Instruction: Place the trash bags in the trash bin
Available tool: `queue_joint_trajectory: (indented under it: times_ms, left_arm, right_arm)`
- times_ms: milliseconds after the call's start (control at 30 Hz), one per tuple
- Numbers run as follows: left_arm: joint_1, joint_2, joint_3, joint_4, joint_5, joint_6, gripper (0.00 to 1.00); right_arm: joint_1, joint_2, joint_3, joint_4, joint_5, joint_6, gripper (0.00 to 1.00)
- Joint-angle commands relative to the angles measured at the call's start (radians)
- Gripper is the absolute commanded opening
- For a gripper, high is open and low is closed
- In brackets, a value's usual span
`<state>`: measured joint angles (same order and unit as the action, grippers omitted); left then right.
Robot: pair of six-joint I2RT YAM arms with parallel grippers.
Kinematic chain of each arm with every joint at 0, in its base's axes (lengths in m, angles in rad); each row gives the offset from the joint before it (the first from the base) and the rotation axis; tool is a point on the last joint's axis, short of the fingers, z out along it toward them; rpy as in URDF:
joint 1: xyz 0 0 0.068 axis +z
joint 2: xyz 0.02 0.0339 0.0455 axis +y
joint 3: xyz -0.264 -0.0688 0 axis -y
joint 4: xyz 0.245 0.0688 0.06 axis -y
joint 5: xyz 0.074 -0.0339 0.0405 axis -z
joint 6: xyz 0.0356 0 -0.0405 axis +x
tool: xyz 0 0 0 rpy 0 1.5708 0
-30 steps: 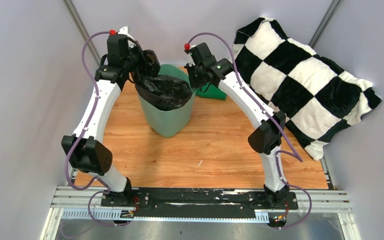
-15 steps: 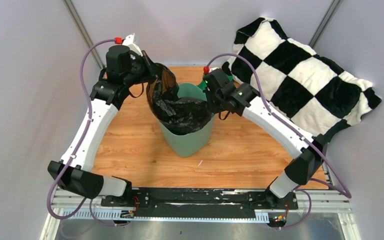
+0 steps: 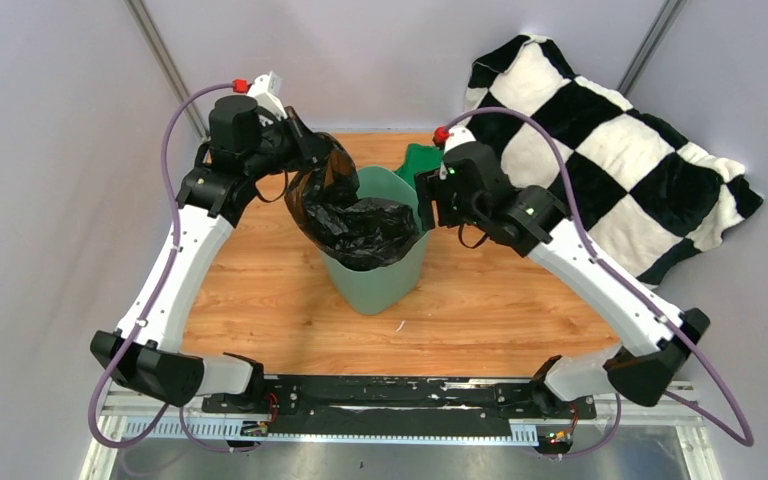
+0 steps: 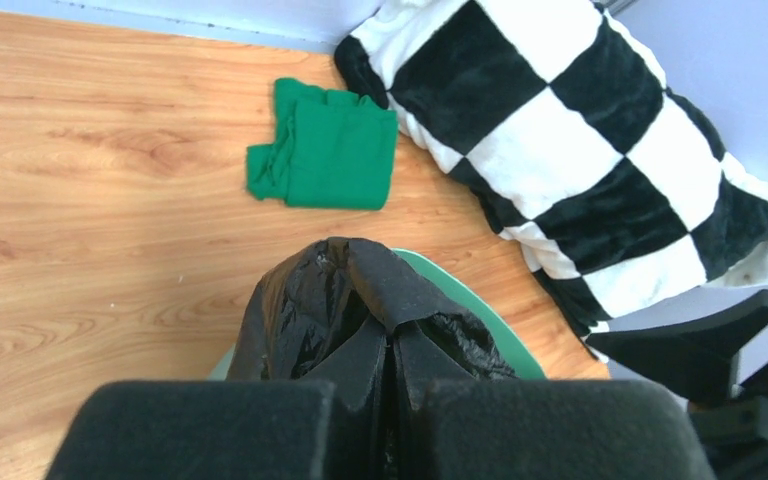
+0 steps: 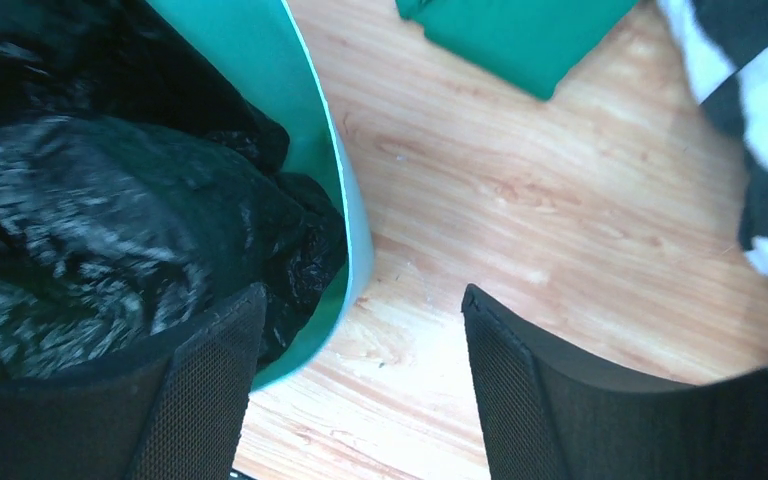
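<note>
left gripper (image 4: pixel 390 350) pinches the bag (image 3: pixel 360 225) by its edge, above the bin (image 3: pixel 375 285) at its left rim — the rest sits inside. right gripper (image 5: pixel 360 300), spread, straddles the right rim.

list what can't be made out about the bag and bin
floor of the trash bin: top view, the trash bag covers it
fingertips of the left gripper: left wrist view, buried in bag
whether the right gripper touches the rim: right wrist view, unclear
most of the green cloth: top view, behind right arm
</note>
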<state>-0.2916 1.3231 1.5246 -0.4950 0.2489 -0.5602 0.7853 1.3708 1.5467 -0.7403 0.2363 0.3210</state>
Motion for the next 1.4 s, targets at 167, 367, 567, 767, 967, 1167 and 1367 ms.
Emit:
queue_joint_trajectory:
  times_ms: [167, 367, 567, 767, 967, 1167, 1367]
  left_arm:
    - [-0.009, -0.055, 0.053, -0.009, 0.086, -0.033, 0.00]
    - [-0.009, -0.079, 0.073, -0.025, 0.074, -0.038, 0.00]
    - [-0.009, -0.093, 0.112, -0.049, 0.030, -0.029, 0.00]
    - [-0.009, -0.087, 0.127, -0.051, 0.037, -0.030, 0.00]
    - [-0.009, -0.082, 0.141, -0.060, 0.030, -0.014, 0.00]
    - [-0.009, -0.096, 0.127, -0.077, 0.006, 0.013, 0.07]
    - [-0.009, -0.125, 0.088, -0.086, -0.010, 0.038, 0.25]
  right_arm:
    - [0.015, -0.109, 0.054, 0.202, -0.335, -0.380, 0.80]
    - [0.039, 0.044, 0.183, 0.202, -0.481, -0.496, 0.80]
    - [0.128, 0.134, 0.234, 0.176, -0.526, -0.579, 0.81]
    - [0.172, 0.176, 0.242, 0.154, -0.498, -0.601, 0.81]
    - [0.198, 0.191, 0.255, 0.147, -0.297, -0.582, 0.59]
    - [0.198, 0.207, 0.301, 0.082, -0.037, -0.505, 0.01]
    - [0.197, 0.182, 0.330, 0.037, 0.004, -0.401, 0.00]
